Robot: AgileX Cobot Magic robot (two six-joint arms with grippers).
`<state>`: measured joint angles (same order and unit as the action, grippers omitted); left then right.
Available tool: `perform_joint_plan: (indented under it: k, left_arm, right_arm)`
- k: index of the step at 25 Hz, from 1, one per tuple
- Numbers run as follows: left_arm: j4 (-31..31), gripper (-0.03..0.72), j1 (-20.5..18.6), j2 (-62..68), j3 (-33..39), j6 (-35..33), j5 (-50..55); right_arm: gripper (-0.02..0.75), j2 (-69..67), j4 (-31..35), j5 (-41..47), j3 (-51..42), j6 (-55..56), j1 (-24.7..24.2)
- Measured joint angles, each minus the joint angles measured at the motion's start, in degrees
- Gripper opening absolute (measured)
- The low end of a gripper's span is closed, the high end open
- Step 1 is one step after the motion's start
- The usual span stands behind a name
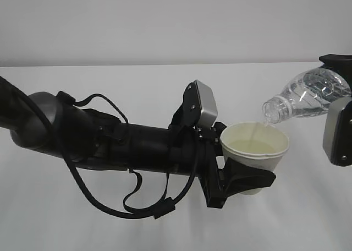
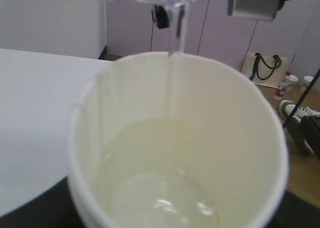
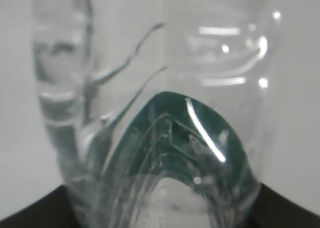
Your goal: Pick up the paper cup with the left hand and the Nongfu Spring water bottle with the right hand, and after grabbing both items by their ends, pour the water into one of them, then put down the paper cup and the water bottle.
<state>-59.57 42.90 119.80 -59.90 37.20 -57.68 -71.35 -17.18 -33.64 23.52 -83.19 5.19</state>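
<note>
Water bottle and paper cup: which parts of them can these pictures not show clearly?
- Water bottle: its base, cut off by the exterior view's right edge and the right claw's black housing.
- Its green label: lettering unreadable in the right wrist view, blurred and seen through water.
- Paper cup: lower side, covered by left claw.

The paper cup [image 1: 254,148] sits right of centre, clasped by the left hand [image 1: 240,179] reaching in from the left. The Nongfu Spring water bottle [image 1: 306,97] lies tilted at upper right, mouth above the cup's rim, with water [image 1: 248,147] inside the cup.
</note>
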Motion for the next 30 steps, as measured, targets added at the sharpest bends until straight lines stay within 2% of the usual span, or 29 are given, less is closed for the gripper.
perform_joint_plan:
  k: [18,30]
  left_arm:
    - [0.2,0.463,0.0,0.0,0.0,0.0,0.0]
    - [0.7,0.463,0.0,0.0,0.0,-0.2,0.0]
  right_arm:
    - [0.402,0.0,0.3,0.0,0.0,0.2,0.0]
    - [0.402,0.0,0.9,0.0,0.0,14.3,0.0]
